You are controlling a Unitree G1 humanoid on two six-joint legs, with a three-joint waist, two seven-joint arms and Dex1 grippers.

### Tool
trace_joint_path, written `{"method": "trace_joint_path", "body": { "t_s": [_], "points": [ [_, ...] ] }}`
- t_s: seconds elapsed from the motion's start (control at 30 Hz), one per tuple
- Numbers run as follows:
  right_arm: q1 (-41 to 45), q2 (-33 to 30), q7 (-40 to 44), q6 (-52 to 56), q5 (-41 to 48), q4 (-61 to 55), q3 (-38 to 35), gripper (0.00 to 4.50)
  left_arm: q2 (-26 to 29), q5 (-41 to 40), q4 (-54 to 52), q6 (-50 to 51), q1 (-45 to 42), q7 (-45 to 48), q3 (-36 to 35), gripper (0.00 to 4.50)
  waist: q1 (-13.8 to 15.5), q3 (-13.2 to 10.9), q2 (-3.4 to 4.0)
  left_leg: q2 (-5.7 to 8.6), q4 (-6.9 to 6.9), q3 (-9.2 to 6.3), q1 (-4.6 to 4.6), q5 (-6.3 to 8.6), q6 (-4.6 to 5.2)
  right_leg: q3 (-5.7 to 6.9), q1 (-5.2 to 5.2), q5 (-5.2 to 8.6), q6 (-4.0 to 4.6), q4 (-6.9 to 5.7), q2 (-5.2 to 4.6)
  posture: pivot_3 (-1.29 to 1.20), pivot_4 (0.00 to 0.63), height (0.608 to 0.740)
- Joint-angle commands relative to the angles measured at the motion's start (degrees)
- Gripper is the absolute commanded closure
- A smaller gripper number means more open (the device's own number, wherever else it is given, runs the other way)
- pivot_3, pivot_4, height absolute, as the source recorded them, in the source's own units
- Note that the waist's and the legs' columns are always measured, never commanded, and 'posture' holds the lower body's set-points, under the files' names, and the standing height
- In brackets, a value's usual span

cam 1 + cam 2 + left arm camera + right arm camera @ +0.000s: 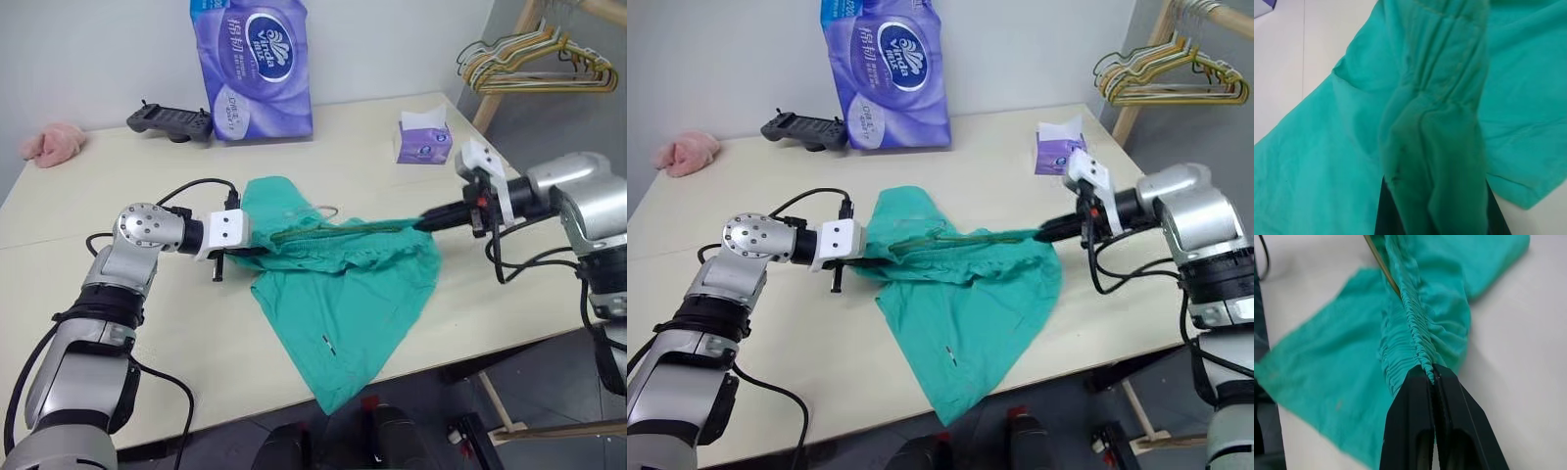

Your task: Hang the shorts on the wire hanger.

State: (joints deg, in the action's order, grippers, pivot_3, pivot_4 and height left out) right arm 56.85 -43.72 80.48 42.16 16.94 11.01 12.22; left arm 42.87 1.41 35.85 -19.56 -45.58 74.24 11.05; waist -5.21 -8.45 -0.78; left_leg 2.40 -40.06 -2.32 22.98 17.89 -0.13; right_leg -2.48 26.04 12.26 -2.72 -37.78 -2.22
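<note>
Shorts (343, 284) (waistband taut) between tools

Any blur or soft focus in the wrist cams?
Left wrist view: shorts bunched close to the lens look soft and shadowed. Right wrist view: right pincer and gathered waistband are crisp; the cloth's far edges and the table blur.

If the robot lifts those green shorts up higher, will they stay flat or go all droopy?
Probably droopy: the shorts already sag between the left gripper and right gripper. They look light and thin, bunching into folds. The loose part would likely dangle.
</note>
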Motion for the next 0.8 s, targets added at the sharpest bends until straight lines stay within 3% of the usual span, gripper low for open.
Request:
{"method": "trace_joint_path", "body": {
  "t_s": [0.03,0.53,0.67,0.8],
  "points": [
    [1.0,2.2,-3.1,2.6,1.8,-5.1,-1.5,4.49,-1.3,0.9,0.5,-0.8,-2.6,-1.3,0.2,4.30,0.1,0.0,0.00,0.01,-0.02,-0.01,0.00,0.00,0.00,0.02,-0.02,0.00,0.00,0.00,-0.02,-0.13,0.124,0.740],
    [-1.3,3.0,-6.2,0.5,0.4,-6.8,-0.4,4.49,-2.6,1.6,1.1,-1.8,-3.7,-1.8,-0.7,4.30,-0.2,0.0,0.00,0.03,-0.04,-0.01,0.04,0.00,0.01,0.04,0.03,0.00,0.00,-0.05,-0.04,-0.12,0.133,0.740],
    [-1.7,1.9,-5.1,0.0,0.4,-7.9,0.0,3.52,-2.5,1.6,1.3,-1.9,-3.7,-2.0,-0.8,4.30,-0.2,0.0,0.00,0.03,-0.03,-0.01,0.04,0.00,0.01,0.04,0.03,0.00,0.00,-0.04,-0.04,-0.12,0.133,0.740],
    [-2.0,1.5,-5.3,0.4,0.7,-9.2,-0.2,2.09,-2.8,1.7,1.5,-2.0,-3.8,-2.3,-0.7,4.30,-0.2,0.0,0.00,0.03,-0.03,-0.01,0.04,0.01,0.01,0.04,0.03,0.00,0.00,-0.04,-0.03,-0.13,0.136,0.740]
  ]
}}
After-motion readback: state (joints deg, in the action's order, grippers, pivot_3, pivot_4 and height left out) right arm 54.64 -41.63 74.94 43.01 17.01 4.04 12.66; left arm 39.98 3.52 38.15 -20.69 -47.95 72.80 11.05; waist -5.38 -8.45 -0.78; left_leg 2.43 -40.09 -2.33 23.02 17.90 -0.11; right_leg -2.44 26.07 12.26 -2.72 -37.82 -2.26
